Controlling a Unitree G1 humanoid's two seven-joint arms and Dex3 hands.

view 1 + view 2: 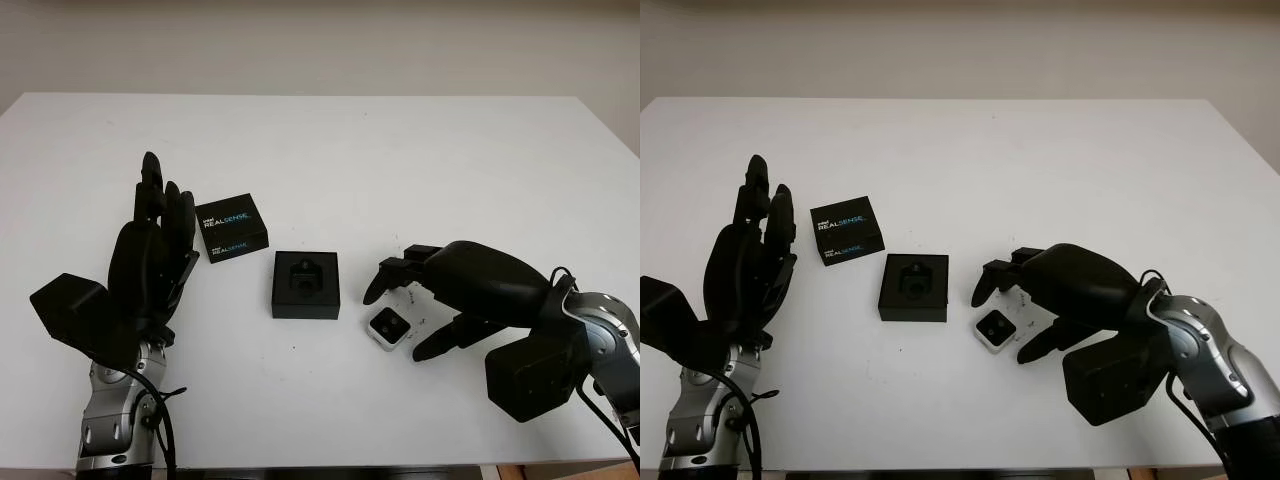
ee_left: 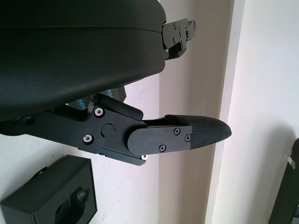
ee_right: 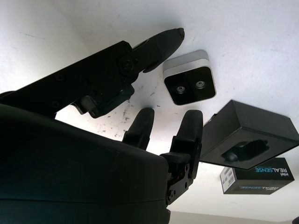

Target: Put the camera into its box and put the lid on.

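Note:
The small silver camera (image 1: 388, 328) with a black face lies on the white table (image 1: 400, 160), just right of the open black box (image 1: 306, 284). The box's insert is bare. Its lid (image 1: 232, 227), black with REALSENSE lettering, lies flat to the box's far left. My right hand (image 1: 398, 320) is open and low over the camera (image 3: 189, 84). The thumb is on the near side and the fingers (image 3: 140, 128) on the far side, neither closed on it. My left hand (image 1: 155, 235) is open, held upright left of the lid.
The box (image 3: 247, 140) and lid (image 3: 257, 175) lie close together to the left of the camera. The table's front edge (image 1: 350, 466) runs close to both forearms. A pale wall (image 1: 320, 40) rises behind the far edge.

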